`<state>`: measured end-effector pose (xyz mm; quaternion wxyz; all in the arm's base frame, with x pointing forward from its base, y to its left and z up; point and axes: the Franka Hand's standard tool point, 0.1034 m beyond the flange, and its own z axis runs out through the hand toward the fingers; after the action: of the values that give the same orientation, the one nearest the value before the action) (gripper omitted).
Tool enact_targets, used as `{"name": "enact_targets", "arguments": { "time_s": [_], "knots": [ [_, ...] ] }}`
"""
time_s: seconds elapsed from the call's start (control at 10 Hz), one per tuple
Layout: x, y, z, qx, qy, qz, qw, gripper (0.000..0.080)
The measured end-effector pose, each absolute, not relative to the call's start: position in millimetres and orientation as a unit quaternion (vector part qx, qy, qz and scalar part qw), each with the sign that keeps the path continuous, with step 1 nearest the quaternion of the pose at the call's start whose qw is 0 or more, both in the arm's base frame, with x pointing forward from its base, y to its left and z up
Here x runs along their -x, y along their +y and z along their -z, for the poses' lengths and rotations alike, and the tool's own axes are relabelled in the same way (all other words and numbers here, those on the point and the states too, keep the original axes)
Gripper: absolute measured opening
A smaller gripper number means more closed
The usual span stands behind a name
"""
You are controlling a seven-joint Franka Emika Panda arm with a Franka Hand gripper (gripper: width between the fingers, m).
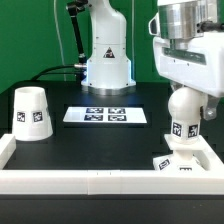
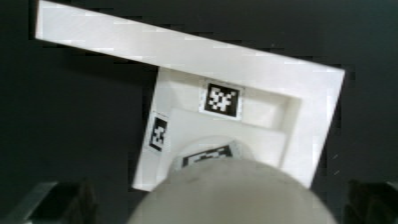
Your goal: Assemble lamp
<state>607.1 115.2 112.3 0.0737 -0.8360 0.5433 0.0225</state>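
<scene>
The ball-shaped bulb (image 1: 182,115) stands upright on the low square base (image 1: 178,161) in the near corner at the exterior view's right. My gripper (image 1: 188,98) hangs right over the bulb, its fingers down on either side of the bulb's top. In the wrist view the bulb (image 2: 231,195) fills the space between the dark fingers (image 2: 50,198), with a gap on each side, so the gripper (image 2: 205,205) is open and holds nothing. The tagged base (image 2: 258,120) shows beyond the bulb. The cup-like shade (image 1: 32,112) stands alone at the exterior view's left.
A raised white wall (image 1: 90,180) borders the black table along the front and both sides; its corner (image 2: 196,48) wraps the base. The marker board (image 1: 105,116) lies mid-table. The robot's own pedestal (image 1: 106,60) stands behind it.
</scene>
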Motion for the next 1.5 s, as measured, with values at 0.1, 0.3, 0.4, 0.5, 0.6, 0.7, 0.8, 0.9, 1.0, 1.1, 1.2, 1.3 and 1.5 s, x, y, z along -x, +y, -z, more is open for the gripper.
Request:
{"name": "enact_targets", "arguments": {
  "time_s": [0.1,0.3,0.4,0.5,0.6,0.7,0.8,0.9,1.0,1.1,1.2,1.3,1.5],
  "knots": [
    [-606.8,116.6,-112.2,0.869,0.489,-0.018,0.075,0.0699],
    [-605.5,117.0,-109.5,0.913,0.4,-0.006,0.077,0.0699],
    [-605.4,116.8,-109.2,0.925,0.372,-0.004,0.077,0.0699],
    [-605.4,116.6,-108.9,0.935,0.347,-0.002,0.077,0.0699],
    [-605.3,116.1,-108.6,0.949,0.305,0.001,0.077,0.0699],
    [-605.3,115.8,-108.3,0.958,0.276,0.003,0.077,0.0699],
    [-605.3,115.8,-108.4,0.963,0.257,0.005,0.076,0.0699],
    [-606.2,115.0,-109.9,0.98,0.188,0.015,0.066,0.0699],
    [-608.2,115.2,-111.9,0.989,0.134,0.025,0.057,0.0699],
    [-609.2,114.3,-112.8,0.996,0.075,0.031,0.049,0.0699],
    [-610.4,113.5,-113.7,0.999,0.008,0.036,0.04,0.0699],
    [-610.6,112.9,-113.8,0.997,-0.051,0.038,0.033,0.0699],
    [-611.1,110.4,-112.6,0.991,-0.125,0.039,0.03,0.0699]
  ]
}}
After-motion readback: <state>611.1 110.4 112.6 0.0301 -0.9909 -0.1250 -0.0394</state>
